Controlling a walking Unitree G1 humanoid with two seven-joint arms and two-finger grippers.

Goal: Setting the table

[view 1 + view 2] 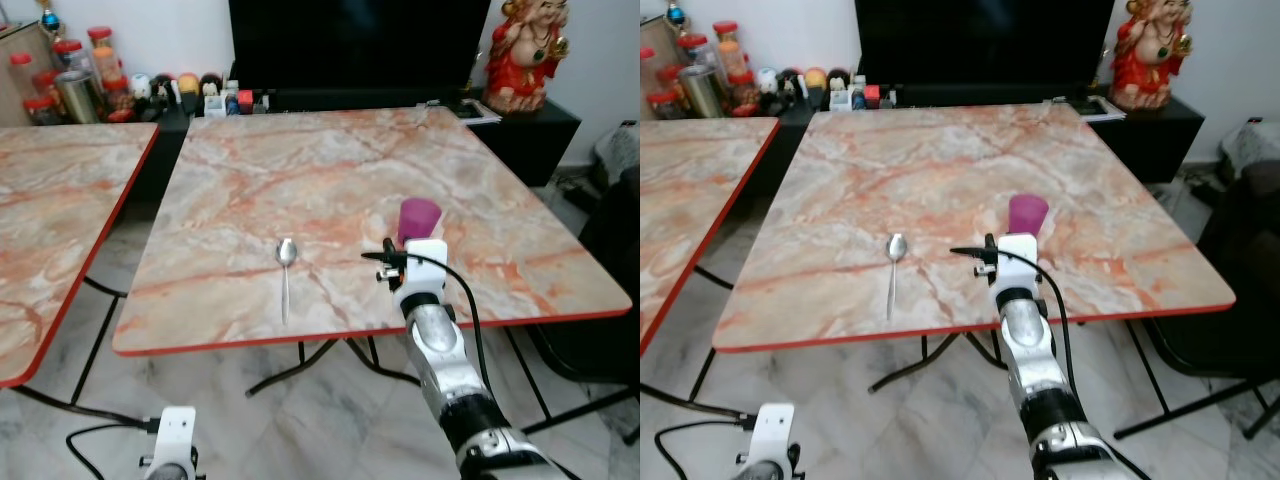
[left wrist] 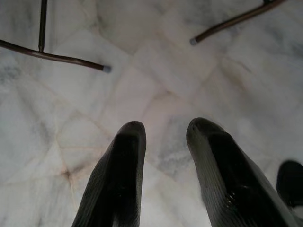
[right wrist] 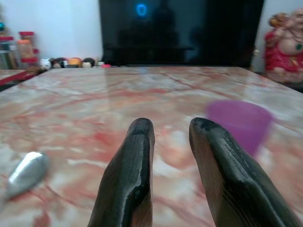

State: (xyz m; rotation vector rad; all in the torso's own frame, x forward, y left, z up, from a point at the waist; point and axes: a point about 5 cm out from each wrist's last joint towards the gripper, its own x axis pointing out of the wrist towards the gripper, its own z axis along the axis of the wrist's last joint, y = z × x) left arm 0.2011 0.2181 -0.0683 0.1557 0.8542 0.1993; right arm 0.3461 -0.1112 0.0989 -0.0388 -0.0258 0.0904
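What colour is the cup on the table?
Purple, or magenta; the cup shows best in the right wrist view.

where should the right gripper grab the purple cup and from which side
Grip the purple cup across its side wall, about mid-height, coming in level from the table's near edge. It stands upright with its open mouth up and narrows toward the base, so higher on the wall is wider. The right gripper is empty, with a gap between its fingers, and points to the cup's left. The spoon lies well clear.

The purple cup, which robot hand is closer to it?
Right. The right gripper hovers over the table, empty, just short of the purple cup. The left gripper hangs low over the floor, well below the tabletop.
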